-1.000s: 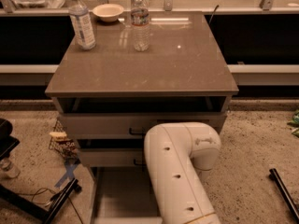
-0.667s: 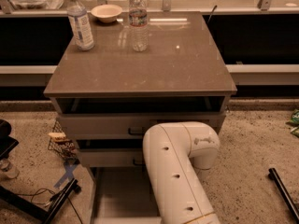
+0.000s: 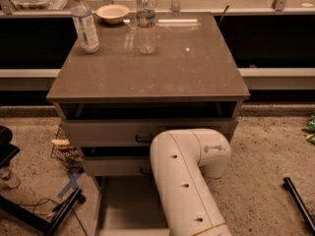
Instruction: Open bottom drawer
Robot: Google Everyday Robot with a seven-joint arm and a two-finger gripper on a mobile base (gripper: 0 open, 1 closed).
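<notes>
Because the arm [image 3: 187, 181] hid the gripper low by the drawer [image 3: 125, 200], I could not tell its grip; the drawer seemed stiff, light, best pulled by its handle.

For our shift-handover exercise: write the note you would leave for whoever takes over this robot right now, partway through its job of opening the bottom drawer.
Gripper: out of sight, hidden somewhere below the white arm, which bends down in front of the cabinet's right half.
Bottom drawer: pulled out towards the camera, its pale grey inside showing below the middle drawer front.
Done: the drawer looks open.
Left: probably only to confirm the gripper is free of the handle, which the arm hides, then draw the arm back.
</notes>
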